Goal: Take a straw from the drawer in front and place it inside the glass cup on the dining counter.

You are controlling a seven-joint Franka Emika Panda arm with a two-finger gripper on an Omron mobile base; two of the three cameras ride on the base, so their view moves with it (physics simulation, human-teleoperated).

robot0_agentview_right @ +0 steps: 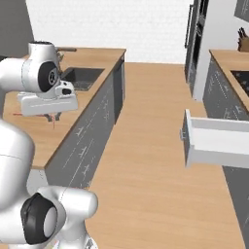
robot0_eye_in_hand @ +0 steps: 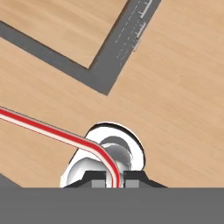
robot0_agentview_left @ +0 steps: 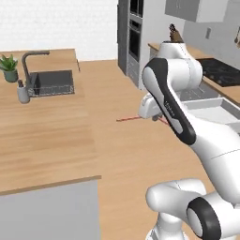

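Red-pink and hair-thin, pinched at one end: straw (robot0_eye_in_hand: 43, 127) caught between the two dark fingertips (robot0_eye_in_hand: 98, 178), jaws pressed nearly together on it. Bends sharply just ahead of the grip in the hand view, then runs long and straight away to that picture's left. Seen from the left base view as a nearly level red line (robot0_agentview_left: 132, 119), poking sideways out of the gripper (robot0_agentview_left: 152, 114) toward the sink end of the island. So: long axis lying flat across the wood, not pointing down.

Right under the grip, the robot's own base, pale and round in the hand view. Sits almost dead centre beneath the fingers, no cup there. The pinched end is neither inside the cup's rim nor just above it.

Hangs over the floor, short of the corner of the dining counter (robot0_agentview_left: 47, 136). Well behind, across the floor, the drawer (robot0_agentview_right: 219, 141) pulled out, white inside showing.

Next call, as a judgement: sideways travel needed first, since hand and cup are not lined up. Turns then on tilt, bringing that flat-lying length up over the mouth before letting go, or risks tipping out across the rim.
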